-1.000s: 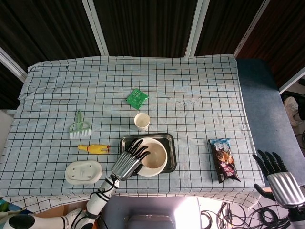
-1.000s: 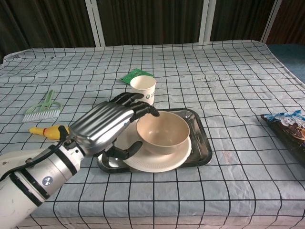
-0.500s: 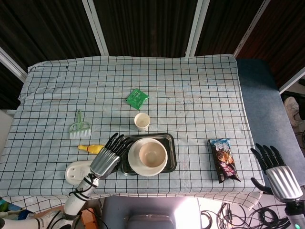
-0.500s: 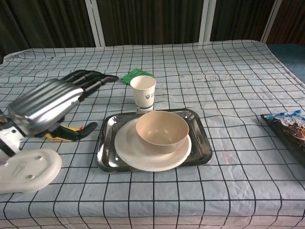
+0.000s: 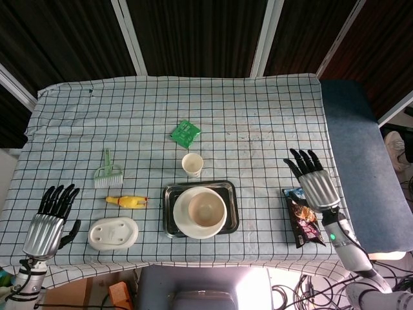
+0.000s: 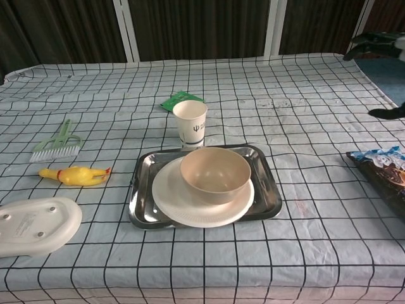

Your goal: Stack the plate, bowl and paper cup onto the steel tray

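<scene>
Tray (image 5: 230, 210) on checked tablecloth (image 5: 258, 116) | dark windows behind | both hands (image 5: 48, 223) (image 5: 311, 181) spread, holding nothing

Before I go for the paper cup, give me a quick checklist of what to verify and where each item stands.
1. Plate on the steel tray: ok, its front edge lies over the rim.
2. Bowl on the plate: ok, upright and right of centre.
3. Paper cup on the stack: not ok, it stands upright on the cloth just behind the tray.
4. Right hand free: ok, fingers spread, holding nothing, above the snack bag.
5. Left hand out of the way: ok, open at the table's near left edge.
6. Path to the cup: ok, bare cloth to its right; the green packet lies behind it.
</scene>
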Robot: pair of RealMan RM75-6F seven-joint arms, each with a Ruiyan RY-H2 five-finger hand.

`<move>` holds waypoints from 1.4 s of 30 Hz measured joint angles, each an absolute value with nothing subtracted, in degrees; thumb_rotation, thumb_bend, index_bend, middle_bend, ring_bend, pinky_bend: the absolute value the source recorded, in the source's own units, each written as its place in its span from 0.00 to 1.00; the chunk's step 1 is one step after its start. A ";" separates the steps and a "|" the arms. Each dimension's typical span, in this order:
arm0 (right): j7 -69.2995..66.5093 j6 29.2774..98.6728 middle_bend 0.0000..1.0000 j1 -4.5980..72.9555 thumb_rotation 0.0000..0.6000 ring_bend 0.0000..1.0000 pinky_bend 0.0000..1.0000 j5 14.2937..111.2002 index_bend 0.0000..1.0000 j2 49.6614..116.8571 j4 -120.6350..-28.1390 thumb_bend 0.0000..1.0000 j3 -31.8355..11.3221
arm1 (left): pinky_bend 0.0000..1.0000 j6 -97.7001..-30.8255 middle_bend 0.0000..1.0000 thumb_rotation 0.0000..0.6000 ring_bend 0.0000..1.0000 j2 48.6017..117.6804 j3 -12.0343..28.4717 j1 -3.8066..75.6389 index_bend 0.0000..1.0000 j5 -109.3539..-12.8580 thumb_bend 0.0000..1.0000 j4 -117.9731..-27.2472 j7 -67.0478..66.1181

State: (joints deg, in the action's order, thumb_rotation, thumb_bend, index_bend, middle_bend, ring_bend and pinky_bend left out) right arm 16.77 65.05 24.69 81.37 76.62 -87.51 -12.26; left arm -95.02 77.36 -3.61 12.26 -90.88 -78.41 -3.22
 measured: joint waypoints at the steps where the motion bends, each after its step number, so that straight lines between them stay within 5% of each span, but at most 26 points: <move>1: 18.21 63.86 0.00 26.40 1.00 0.00 0.00 79.81 0.22 78.58 -86.42 0.19 -13.24 | 0.00 -95.43 0.04 1.00 0.00 77.18 -3.69 11.30 0.00 -90.45 0.40 -76.96 -1.19; 14: 31.33 55.50 0.00 45.93 1.00 0.00 0.00 67.58 0.25 104.59 -65.86 0.19 -20.19 | 0.00 -94.01 0.03 1.00 0.00 77.74 -1.14 7.87 0.00 -87.07 0.40 -68.24 8.39; 21: 30.51 56.37 0.00 49.21 1.00 0.00 0.00 68.18 0.27 109.58 -62.68 0.21 -20.01 | 0.00 -93.27 0.02 1.00 0.00 77.64 -0.26 7.45 0.00 -87.19 0.40 -67.08 9.72; 26: 31.54 56.24 0.00 50.78 1.00 0.00 0.00 67.58 0.32 112.37 -60.23 0.40 -19.57 | 0.00 -93.00 0.01 1.00 0.00 77.71 0.19 7.10 0.00 -87.29 0.40 -66.40 10.83; 37: 31.59 55.28 0.00 54.93 1.00 0.00 0.00 65.14 0.45 118.66 -51.51 0.41 -21.36 | 0.00 -92.46 0.01 1.00 0.00 77.72 1.05 6.63 0.00 -87.70 0.40 -65.94 11.58; 42: 31.28 55.48 0.04 56.48 1.00 0.00 0.00 64.23 0.59 121.79 -47.10 0.41 -22.19 | 0.00 -92.28 0.01 1.00 0.00 77.72 1.23 6.40 0.00 -87.73 0.40 -65.80 11.49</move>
State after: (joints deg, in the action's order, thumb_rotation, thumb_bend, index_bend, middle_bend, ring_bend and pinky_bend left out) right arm 31.28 55.48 56.48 64.23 121.79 -47.10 -22.19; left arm -92.28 77.72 1.23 6.40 -87.73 -65.80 11.49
